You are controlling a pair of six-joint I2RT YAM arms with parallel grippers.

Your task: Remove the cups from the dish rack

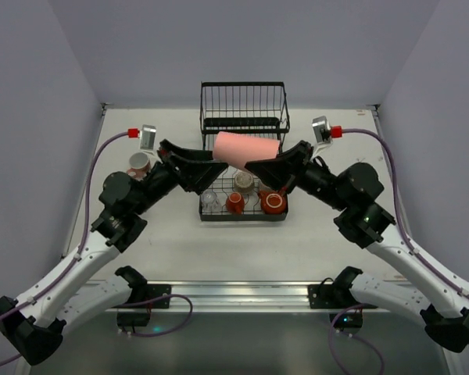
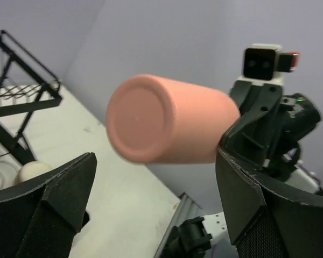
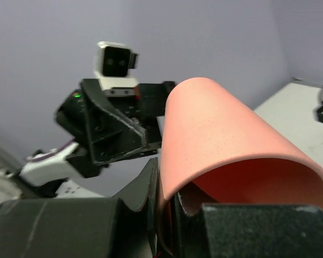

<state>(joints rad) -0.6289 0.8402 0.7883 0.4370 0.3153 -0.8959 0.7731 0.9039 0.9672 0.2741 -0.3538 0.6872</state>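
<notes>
Ideally right fingers (image 3: 145, 204), clamped on the pink tumbler (image 2: 167, 121), hold it level; left fingers (image 2: 64, 204), spread wide, are clear of its base.

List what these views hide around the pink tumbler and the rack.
- Top external: pink tumbler, left arm and right arm cover the dish rack's middle; anything beneath is unseen.
- Left wrist: tumbler blurred; its gap to the left fingers is unclear.
- Right wrist: tumbler fills the frame's right-center, hiding nearly all the rack.

The tumbler (image 1: 246, 150) is held above the dish rack (image 1: 244, 100).
</notes>
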